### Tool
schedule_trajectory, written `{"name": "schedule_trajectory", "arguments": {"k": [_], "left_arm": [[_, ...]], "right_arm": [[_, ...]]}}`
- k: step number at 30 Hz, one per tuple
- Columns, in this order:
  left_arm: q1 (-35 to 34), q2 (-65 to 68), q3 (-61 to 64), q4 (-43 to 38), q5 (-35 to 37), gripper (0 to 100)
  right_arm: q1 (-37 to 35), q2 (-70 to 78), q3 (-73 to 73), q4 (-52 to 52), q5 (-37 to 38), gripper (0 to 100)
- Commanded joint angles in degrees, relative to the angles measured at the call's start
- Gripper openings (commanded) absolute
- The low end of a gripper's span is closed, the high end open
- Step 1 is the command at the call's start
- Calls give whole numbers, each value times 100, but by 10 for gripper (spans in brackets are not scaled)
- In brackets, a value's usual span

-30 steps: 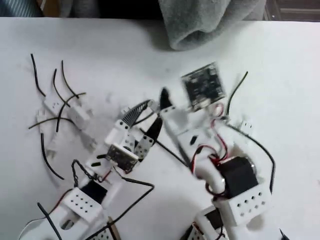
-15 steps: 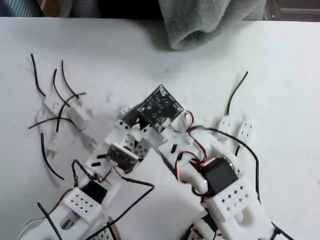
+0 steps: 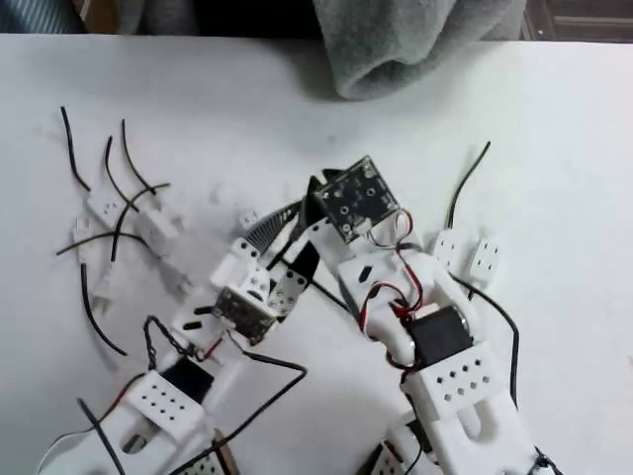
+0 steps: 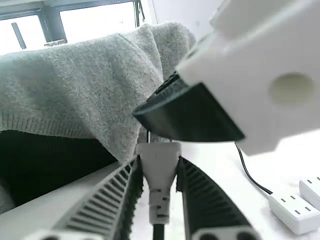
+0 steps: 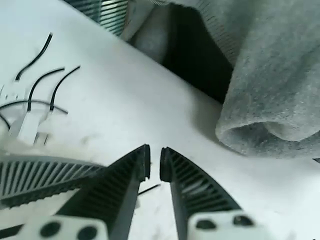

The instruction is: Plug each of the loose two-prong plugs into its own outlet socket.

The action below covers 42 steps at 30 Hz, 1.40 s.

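My left gripper (image 4: 159, 172) is shut on a white two-prong plug (image 4: 159, 157), holding it by its body with the black cord hanging down. In the high view the left gripper (image 3: 292, 233) sits at the table's middle. My right gripper (image 3: 318, 188) hovers right beside it, its black finger (image 4: 185, 115) just above the held plug. The right gripper (image 5: 154, 162) is shut to a thin slit with nothing in it. Two white outlet sockets (image 3: 450, 247) (image 3: 485, 259) lie to the right of both grippers, also seen as socket blocks (image 4: 294, 212). Several loose plugs (image 3: 104, 208) with black cords lie at the left.
A grey cloth (image 3: 396, 49) hangs over the table's far edge, behind both grippers. The right arm's body and red wiring (image 3: 396, 297) lie between the grippers and the sockets. Bare white table (image 3: 554, 148) stretches at the far right.
The right arm swung left toward the left gripper, then eased slightly back to the right. The left arm kept still with the plug in its grip.
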Motion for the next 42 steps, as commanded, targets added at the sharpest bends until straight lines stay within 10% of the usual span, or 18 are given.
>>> {"name": "schedule_trajectory", "arguments": {"k": [1,19,42], "left_arm": [[-22,-136,-26,-149,62,22],[-31,-101,-26,-149,35,22],[-31,-101,-26,-149,26,22]], "right_arm": [[259,-48,-44,-66,53,50],[-1024,-40,-1688,1508,79,49],[1121,725,158,-1402,88,51]]}}
